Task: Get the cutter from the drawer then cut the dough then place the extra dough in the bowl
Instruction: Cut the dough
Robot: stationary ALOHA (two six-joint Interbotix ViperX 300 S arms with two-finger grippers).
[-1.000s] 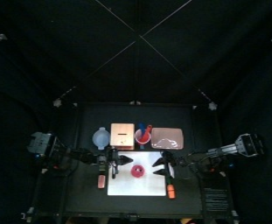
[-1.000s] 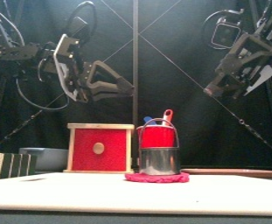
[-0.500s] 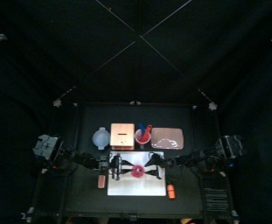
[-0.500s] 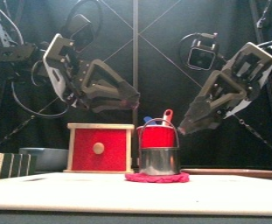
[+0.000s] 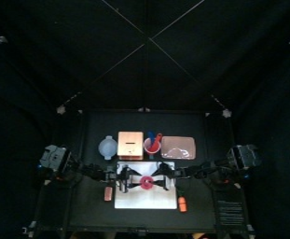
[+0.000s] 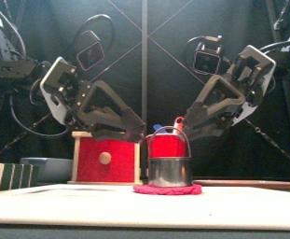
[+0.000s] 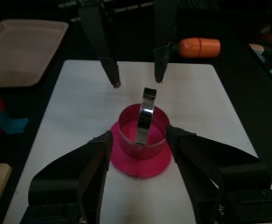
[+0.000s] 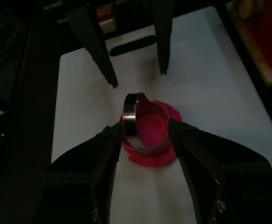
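Both arms over the white board [image 5: 145, 198], low, angled in toward each other from either side.

Cutter [image 6: 170, 172] stands on the dough [image 6: 167, 189] near the middle of the board, with its wire handle upright in the left wrist view. From the front the dough shows as a thin pink rim around the cutter's foot. I think the metal ring is seated in the dough, but I can't tell whether it goes through.

Left gripper [image 8: 135, 75]: jaws wide apart, holding nothing, tips above the board just beside the cutter. Right gripper [image 7: 136, 81]: the same, jaws wide and empty, facing the left one across the cutter. On my wrist feeds each pair straddles the dough without touching it.

Behind the board, left to right in the top view:
- bowl [image 5: 106, 147], well apart from the dough
- wooden box [image 6: 106, 159], red front facing me
- red cup [image 5: 154, 142], with knife handles sticking up
- pink tray [image 5: 182, 147]

An orange toy [image 5: 182, 202] lies at the board's right edge.
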